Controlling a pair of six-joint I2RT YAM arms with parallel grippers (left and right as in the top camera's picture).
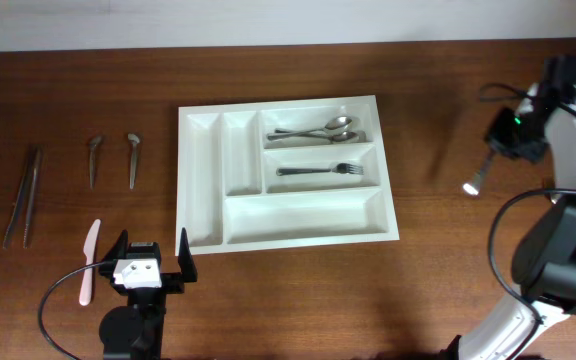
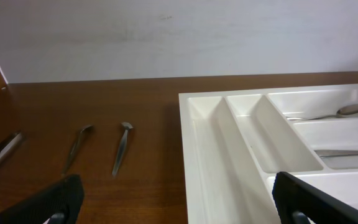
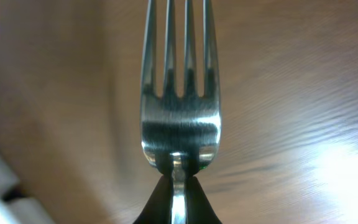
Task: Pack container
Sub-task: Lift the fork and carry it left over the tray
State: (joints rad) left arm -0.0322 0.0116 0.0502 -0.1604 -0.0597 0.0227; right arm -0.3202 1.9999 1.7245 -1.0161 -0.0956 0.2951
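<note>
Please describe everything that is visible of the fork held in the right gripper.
The fork is shiny silver metal with four straight tines that point away from the right gripper. Its narrow neck is clamped between the dark fingers; the handle is hidden. It hangs over the wooden table, right of the white cutlery tray, touching only the gripper, as far as seen.

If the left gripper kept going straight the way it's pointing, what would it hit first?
Probably the white wall at the back, though the tray-side finger of the left gripper lines up with the cutlery tray's left wall. Between the fingers lies bare table, though height is unclear.
</note>
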